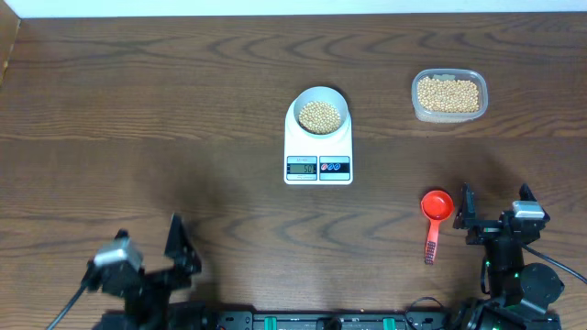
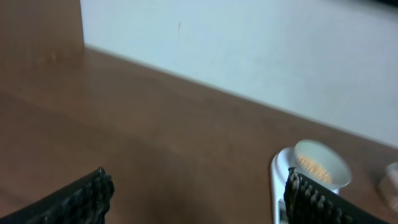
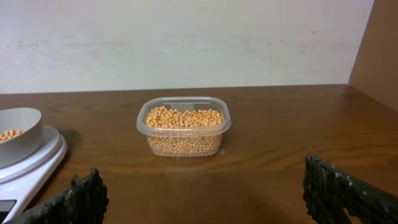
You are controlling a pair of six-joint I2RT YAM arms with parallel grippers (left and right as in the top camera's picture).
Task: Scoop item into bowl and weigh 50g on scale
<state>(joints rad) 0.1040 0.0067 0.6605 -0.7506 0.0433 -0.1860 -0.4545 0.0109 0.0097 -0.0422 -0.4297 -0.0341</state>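
Left end effector [image 2: 196, 202] and right end effector [image 3: 205, 196]: both wide open, empty. Bowl [image 1: 296, 106] of beans [image 1: 320, 116] sits on scale [image 1: 303, 147], frame centre. Scoop [image 1: 436, 206] lower right.

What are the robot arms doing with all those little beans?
They are weighing beans. The bowl sits on the scale with beans in it. More beans fill the clear tub at the back right. The red scoop lies on the table beside the right gripper. That one and the left gripper are open, holding nothing, near the front edge.
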